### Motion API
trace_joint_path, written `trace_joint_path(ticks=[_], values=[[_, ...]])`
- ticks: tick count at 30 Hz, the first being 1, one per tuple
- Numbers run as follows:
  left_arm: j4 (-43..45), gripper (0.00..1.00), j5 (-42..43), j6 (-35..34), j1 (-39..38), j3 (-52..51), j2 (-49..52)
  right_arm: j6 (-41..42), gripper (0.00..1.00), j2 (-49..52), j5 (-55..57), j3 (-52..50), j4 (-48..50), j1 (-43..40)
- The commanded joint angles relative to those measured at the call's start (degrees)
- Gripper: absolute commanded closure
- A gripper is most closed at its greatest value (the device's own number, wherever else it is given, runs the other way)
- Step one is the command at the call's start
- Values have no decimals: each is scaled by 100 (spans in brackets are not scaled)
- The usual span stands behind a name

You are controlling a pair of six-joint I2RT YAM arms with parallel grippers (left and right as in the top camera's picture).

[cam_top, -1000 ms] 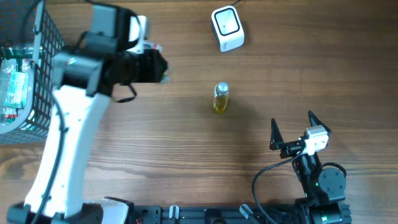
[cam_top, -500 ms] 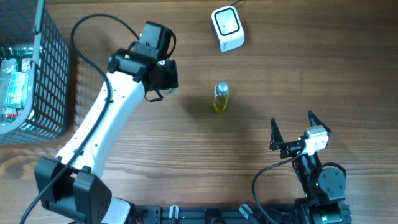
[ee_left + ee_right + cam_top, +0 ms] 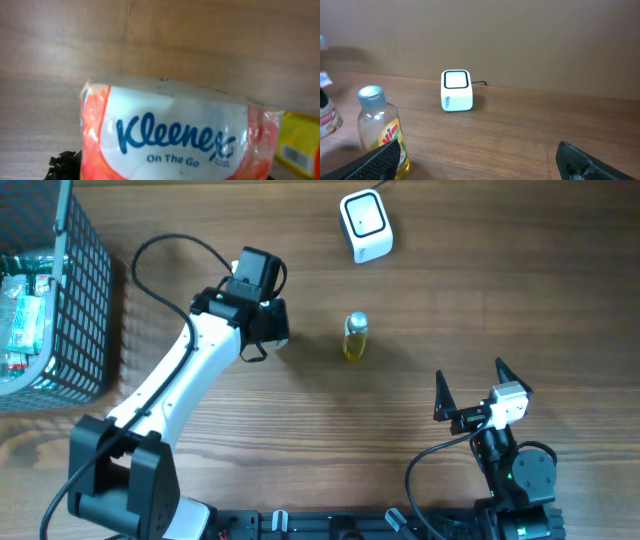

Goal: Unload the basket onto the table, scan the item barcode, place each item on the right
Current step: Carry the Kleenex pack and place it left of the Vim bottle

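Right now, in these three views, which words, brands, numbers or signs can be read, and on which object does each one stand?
"Kleenex": large blue letters on the white and orange plastic tissue pack.
"On The Go": small blue letters below it, same pack.
Red word on the clear bottle of yellow liquid: "Vim".
Dark print on the white box-shaped scanner: too small to read.

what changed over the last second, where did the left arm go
The left gripper, holding the Kleenex pack, moved almost straight down toward the table and ended near the yellow bottle. Nothing was picked up or released. The bottle, the scanner and the open right gripper stayed put.
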Motion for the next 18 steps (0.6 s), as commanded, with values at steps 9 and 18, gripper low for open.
trace_joint_path(ticks=[9, 18], values=[[420, 57, -46, -118, -673, -470, 61, 11, 0, -20, 50, -7, 15, -24], [533, 58, -76, -186, -708, -470, 107, 11, 0, -20, 52, -7, 15, -24]])
